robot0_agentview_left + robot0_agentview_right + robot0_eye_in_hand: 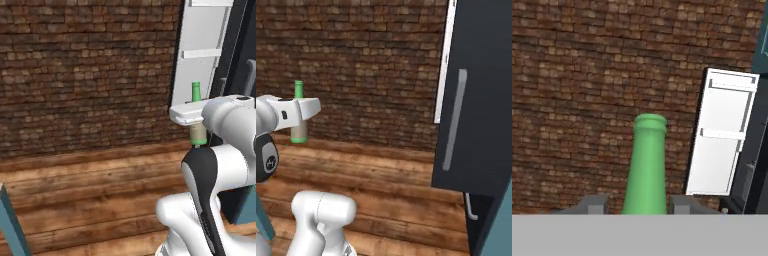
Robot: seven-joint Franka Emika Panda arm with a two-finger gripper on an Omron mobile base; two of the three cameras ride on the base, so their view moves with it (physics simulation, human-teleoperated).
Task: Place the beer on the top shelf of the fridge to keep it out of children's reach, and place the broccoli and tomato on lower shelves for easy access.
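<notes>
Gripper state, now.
Gripper: shut on the beer, held upright by its body, neck rising between the jaws.

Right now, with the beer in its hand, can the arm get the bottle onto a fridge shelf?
Probably not yet. The hand holds the beer upright in front of the brick wall, left of the fridge, whose shelves are not visible.

Left base view: set behind the white arm (pixel 215 165), faced the brown brick wall (pixel 85 75). Right base view: same wall, slim green glass bottle (pixel 299 112) shared. Hand view: close along the bottle's neck, toward the brick wall.
</notes>
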